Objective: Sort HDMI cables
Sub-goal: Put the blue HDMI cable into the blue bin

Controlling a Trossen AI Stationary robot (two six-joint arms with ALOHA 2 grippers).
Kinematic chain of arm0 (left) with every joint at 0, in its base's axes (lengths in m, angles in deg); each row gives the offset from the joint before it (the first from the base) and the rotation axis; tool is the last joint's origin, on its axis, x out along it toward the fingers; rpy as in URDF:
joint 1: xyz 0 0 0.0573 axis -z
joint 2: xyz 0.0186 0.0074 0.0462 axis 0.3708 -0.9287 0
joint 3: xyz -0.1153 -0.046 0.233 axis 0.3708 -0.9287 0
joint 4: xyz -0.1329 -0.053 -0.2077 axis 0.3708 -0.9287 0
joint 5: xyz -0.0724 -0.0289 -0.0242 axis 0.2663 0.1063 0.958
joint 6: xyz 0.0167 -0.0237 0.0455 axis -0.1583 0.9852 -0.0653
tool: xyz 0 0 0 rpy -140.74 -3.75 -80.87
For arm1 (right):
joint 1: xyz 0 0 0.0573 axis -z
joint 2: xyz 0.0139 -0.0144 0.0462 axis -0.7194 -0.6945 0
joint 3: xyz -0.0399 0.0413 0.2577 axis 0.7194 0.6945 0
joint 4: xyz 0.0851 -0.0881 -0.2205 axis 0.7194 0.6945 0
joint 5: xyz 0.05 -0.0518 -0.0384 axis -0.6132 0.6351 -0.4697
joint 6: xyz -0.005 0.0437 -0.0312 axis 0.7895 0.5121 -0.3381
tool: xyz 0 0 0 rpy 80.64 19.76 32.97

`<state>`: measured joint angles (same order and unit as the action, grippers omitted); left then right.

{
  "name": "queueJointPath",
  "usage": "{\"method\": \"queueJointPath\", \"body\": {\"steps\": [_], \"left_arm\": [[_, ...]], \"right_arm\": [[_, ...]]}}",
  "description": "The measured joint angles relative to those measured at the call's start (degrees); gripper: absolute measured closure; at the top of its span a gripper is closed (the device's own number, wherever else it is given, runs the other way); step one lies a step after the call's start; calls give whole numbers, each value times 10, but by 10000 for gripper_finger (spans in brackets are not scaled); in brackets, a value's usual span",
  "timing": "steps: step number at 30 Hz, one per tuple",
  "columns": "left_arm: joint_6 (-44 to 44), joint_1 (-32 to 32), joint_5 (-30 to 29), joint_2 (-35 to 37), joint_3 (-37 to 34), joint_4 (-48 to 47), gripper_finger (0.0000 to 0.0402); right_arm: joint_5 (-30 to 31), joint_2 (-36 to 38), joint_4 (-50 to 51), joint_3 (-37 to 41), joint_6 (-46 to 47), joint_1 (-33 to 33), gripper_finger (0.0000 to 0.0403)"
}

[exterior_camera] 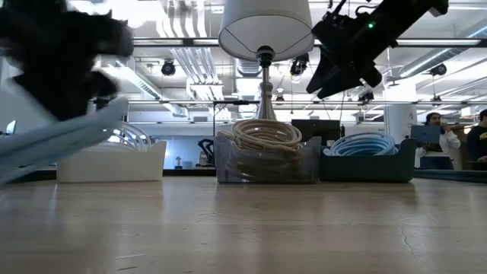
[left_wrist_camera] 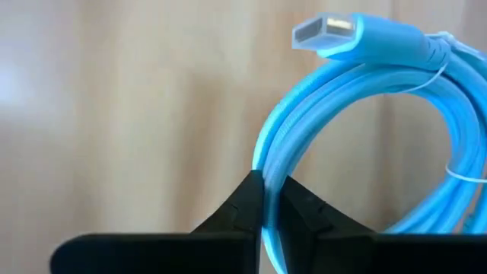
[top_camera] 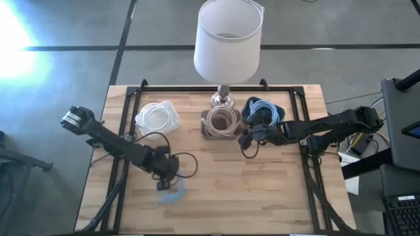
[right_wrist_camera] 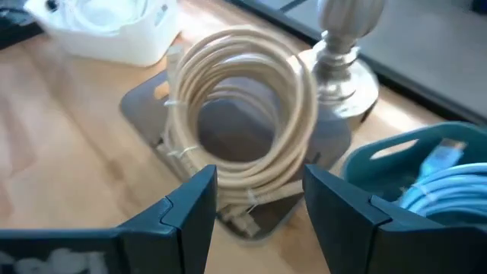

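Note:
My left gripper is over the table's near middle, shut on a light blue HDMI cable coil, which shows large in the left wrist view with its plug free. My right gripper hovers open, empty, above the near side of the grey bin that holds beige coils. A dark blue bin holds light blue coils. A white bin holds white coils. My left gripper pinches the light blue coil's bundled strands between its two fingertips, the fingers lying across the strands. The coil stands out beyond the fingers, its plug end farthest from them. In the low view the coil shows above the tabletop.
A lamp with a white shade stands on its metal base at the table's far middle, just behind the grey bin. The three bins sit in a row along the far side. People stand in the room beyond the table.

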<state>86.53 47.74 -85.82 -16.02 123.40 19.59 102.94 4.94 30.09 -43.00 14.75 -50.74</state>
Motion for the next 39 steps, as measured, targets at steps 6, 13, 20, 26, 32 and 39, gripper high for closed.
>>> {"method": "queueJointPath", "body": {"steps": [6, 13, 20, 26, 32, 39], "left_arm": [[-27, -1, -262, 1, 81, -2, 374], [-23, -13, -361, 1, 121, 43, 372], [-22, -49, -395, -2, 117, 109, 371], [-77, -77, -435, -11, 117, 226, 370], [-187, -89, -452, -49, 117, 357, 370], [-205, -108, -449, -91, 122, 383, 369]], "right_arm": [[-58, 0, -2, 1, 5, -5, 211], [-60, 0, -54, 5, -21, -51, 211], [-111, 0, -152, 7, -87, -103, 211], [-115, 0, -199, 8, -95, -113, 211], [-111, 0, -202, 9, -95, -107, 211], [-110, 0, -202, 10, -99, -106, 211]]}}
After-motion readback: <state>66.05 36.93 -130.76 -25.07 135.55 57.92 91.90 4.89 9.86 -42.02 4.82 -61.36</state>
